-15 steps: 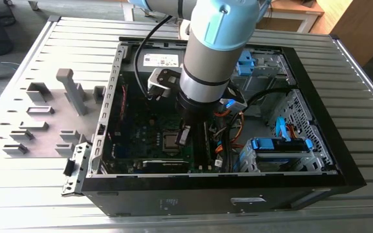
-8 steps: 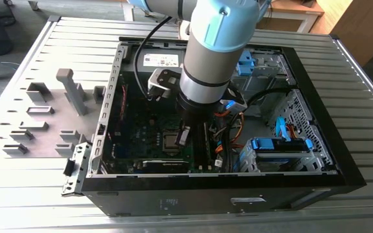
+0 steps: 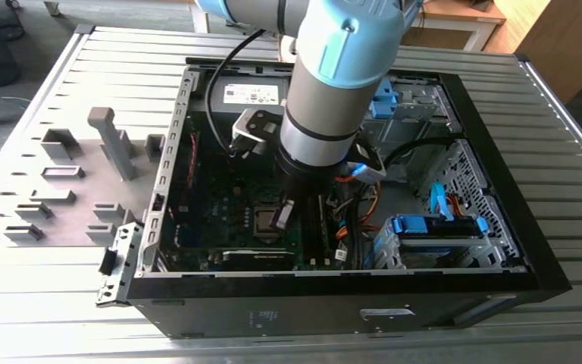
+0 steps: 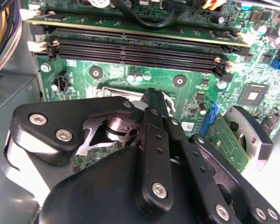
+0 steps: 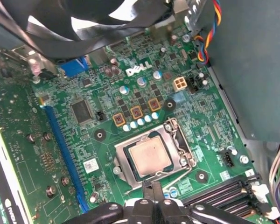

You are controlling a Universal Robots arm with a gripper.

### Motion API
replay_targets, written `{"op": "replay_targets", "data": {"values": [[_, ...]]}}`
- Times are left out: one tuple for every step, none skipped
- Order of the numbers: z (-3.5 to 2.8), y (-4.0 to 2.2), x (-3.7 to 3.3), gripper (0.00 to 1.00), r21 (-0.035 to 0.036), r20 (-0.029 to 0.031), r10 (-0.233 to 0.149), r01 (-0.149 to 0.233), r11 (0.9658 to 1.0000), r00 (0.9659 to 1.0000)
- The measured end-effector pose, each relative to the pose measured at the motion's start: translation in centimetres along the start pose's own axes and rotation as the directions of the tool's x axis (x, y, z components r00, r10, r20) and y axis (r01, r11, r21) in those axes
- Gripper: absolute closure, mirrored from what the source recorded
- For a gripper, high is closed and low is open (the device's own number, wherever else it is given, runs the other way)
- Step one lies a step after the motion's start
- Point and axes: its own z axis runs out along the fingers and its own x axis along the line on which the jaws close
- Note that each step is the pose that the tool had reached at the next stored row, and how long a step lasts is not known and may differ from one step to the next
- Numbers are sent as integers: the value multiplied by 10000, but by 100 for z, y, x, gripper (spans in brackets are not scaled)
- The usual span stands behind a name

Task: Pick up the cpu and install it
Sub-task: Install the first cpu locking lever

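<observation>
Silvery and square, the cpu (image 5: 150, 158) lies flat inside the dark metal-framed socket (image 5: 183, 140) on the green motherboard (image 5: 74, 140), and its edges run parallel to the frame around it. In the first wrist view the gripper (image 5: 151, 190) hangs just beside the socket's near edge, its black fingers (image 5: 156, 191) drawn together into one narrow tip with no gap visible between them and nothing pinched there. The chip therefore sits directly ahead of that tip, close but apart from it, with the socket frame's edge lying between the two. Being square, the chip has no long axis of its own; what counts is that its sides line up with the frame, and the closed tip points roughly across the middle of the nearest side. The second wrist view looks over the gripper's black linkage (image 4: 154, 154) from behind and shows the same fingers (image 4: 153, 100) meeting in a slim point over the socket area, with the long dark memory slots (image 4: 135, 49) beyond. In the exterior view the arm (image 3: 321, 114) reaches steeply down into the open computer case (image 3: 533, 258), its tip (image 3: 283, 214) over the board near the socket (image 3: 264, 220), while the grey holder blocks (image 3: 109, 140) stand outside the case toward the exterior view's left. Judging from how the chip rests, it looks already seated in the socket and not carried.
</observation>
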Motion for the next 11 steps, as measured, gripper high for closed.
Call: {"op": "replay_targets", "data": {"values": [[6,-2,3,89,-2,7,94,-94,10000,10000],[13,-4,6,89,-4,15,184,-184,9998,9998],[18,-5,7,89,-7,21,260,-260,9997,9997],[21,-5,7,89,-8,25,308,-308,9995,9995],[22,-5,7,89,-9,25,331,-331,9995,9994],[26,-5,8,89,-10,26,341,-341,9994,9994],[32,-6,9,89,-10,27,349,-349,9994,9994],[38,-6,10,89,-10,27,359,-359,9994,9994],[45,-8,11,89,-10,29,368,-368,9993,9993],[51,-8,11,89,-11,30,374,-374,9993,9993],[55,-9,11,89,-11,30,377,-377,9993,9993]]}}
